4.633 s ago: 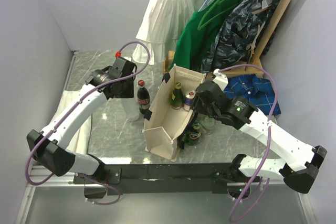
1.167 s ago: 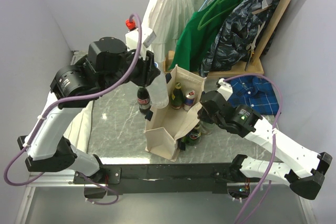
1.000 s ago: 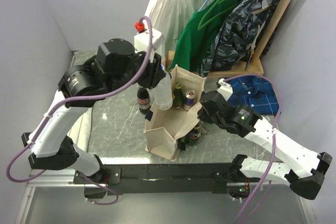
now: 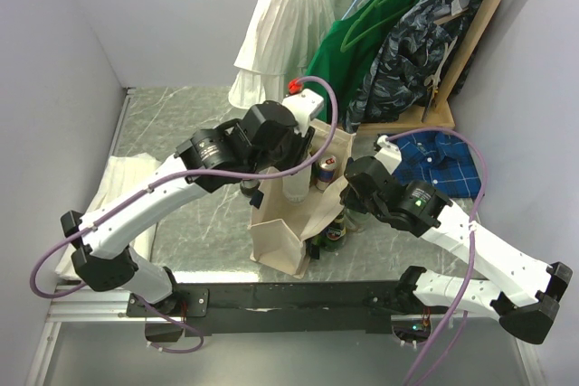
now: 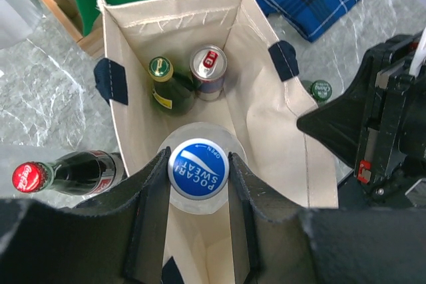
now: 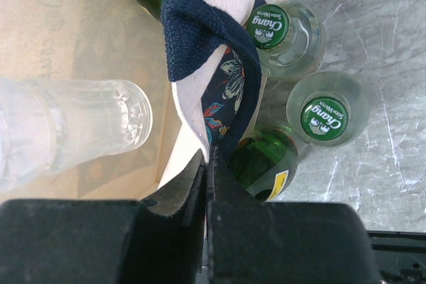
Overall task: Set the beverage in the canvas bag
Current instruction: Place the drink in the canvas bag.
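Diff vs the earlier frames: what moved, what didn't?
Left claw carried the clear blue-capped bottle rightward from beside the canvas bag into its open mouth, still gripped. Right claw closed on the bag's rim; bag, its contents and the cola bottle unchanged.

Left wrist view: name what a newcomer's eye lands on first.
A blue-capped Pocari Sweat bottle, clamped in the left gripper, hangs at the mouth of the canvas bag, where a green bottle and a can stand. The right gripper pinches the bag's rim at its navy handle, with green-capped bottles outside.
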`<state>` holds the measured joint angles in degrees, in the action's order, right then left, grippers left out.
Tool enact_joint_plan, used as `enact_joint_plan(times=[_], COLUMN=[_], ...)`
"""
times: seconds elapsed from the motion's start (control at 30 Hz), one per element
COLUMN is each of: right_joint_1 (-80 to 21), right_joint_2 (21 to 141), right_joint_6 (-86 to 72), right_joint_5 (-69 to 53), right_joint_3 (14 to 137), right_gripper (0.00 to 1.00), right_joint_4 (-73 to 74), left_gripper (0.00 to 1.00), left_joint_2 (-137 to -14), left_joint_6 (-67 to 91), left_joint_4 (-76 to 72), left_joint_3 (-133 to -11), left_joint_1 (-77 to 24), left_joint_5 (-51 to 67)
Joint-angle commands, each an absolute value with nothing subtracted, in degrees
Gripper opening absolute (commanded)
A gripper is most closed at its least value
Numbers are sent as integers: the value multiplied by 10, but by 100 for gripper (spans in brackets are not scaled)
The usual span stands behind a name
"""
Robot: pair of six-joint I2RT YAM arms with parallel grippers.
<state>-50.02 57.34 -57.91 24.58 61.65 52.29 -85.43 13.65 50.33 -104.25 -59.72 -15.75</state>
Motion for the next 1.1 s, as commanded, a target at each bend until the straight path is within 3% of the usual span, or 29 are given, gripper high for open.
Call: enact_joint_plan(times=[0.0,0.67,1.07], right_joint_1=[-504,-504,-504], right_joint_2=[569,564,565], right_joint_6=[-587,-581,-572], right_joint_5=[262,270,269], right_joint_3=[606,620,622], right_gripper=[0,0,0], right_joint_4=[547,563,567], left_gripper=[1,1,1], left_joint_2=[-802,-801,-787], left_joint_6=[149,183,217], left_joint_4=[390,358,308], left_joint_3=[-1049,-966,-902], left_joint_1=[-601,-597,-554], left_joint_5=[-187,-230,-183])
